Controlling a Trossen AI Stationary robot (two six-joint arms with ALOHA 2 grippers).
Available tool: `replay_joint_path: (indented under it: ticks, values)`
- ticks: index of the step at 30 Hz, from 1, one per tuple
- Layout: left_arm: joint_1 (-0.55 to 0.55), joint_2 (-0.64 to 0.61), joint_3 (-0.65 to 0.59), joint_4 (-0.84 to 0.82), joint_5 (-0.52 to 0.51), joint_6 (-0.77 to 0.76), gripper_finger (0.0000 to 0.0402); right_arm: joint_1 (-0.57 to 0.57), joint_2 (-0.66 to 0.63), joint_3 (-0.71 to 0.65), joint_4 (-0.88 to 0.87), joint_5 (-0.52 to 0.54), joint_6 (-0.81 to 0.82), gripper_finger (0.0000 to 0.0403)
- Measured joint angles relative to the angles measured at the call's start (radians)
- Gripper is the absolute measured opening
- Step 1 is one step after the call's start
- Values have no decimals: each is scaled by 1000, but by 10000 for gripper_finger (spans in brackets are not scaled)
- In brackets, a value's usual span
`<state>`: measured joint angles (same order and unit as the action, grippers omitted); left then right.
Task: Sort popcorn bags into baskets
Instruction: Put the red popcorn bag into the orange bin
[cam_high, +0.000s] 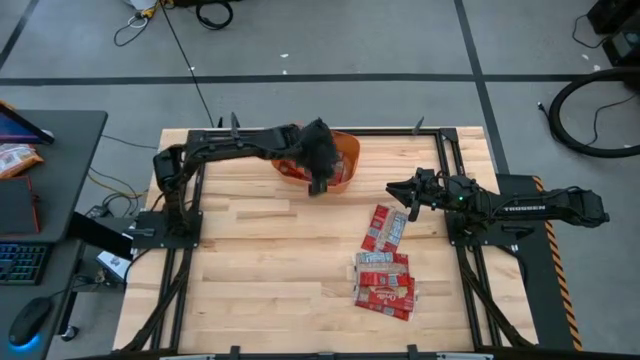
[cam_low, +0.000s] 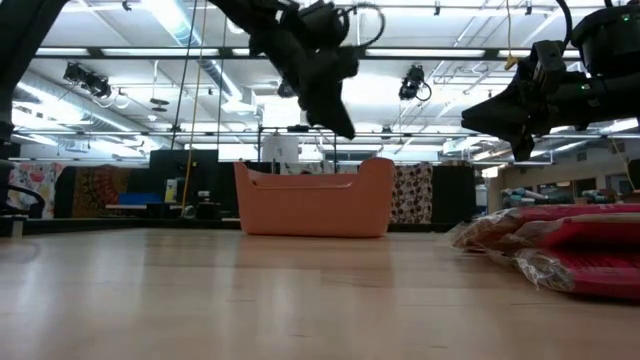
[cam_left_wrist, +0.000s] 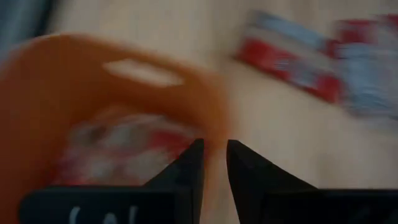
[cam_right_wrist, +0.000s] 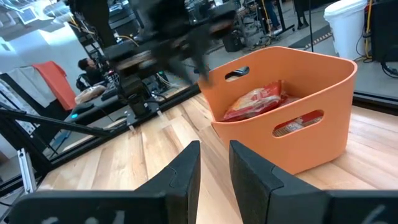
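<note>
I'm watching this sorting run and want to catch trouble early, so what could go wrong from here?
1. The left claw hangs at the rim of the orange basket, nearly closed and empty. Swinging away low, it might clip the rim and shift the basket.
2. The popcorn bags on the table overlap in a pile, so the next grab may lift two bags or slip off.
3. The right claw waits near that pile. Both arms heading there could cross paths.

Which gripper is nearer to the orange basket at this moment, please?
The left. The left gripper hangs above the near rim of the orange basket, empty. The right gripper is held off to the basket's side, above bare table.
</note>
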<state>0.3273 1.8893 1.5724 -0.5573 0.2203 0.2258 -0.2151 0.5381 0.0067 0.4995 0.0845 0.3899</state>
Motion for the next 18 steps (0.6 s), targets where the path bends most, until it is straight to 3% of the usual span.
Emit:
replay_joint_path:
  ticks: [3,15,18]
  values:
    - [-64,10,0,1,-1,18,75,0,0,0,0,0,0,90]
    - [-327,143,0,196,-330,-57,77,0,1,0,1,0,0,90]
    - [-364,177,0,243,-352,-65,88,0,0,0,0,0,0,90]
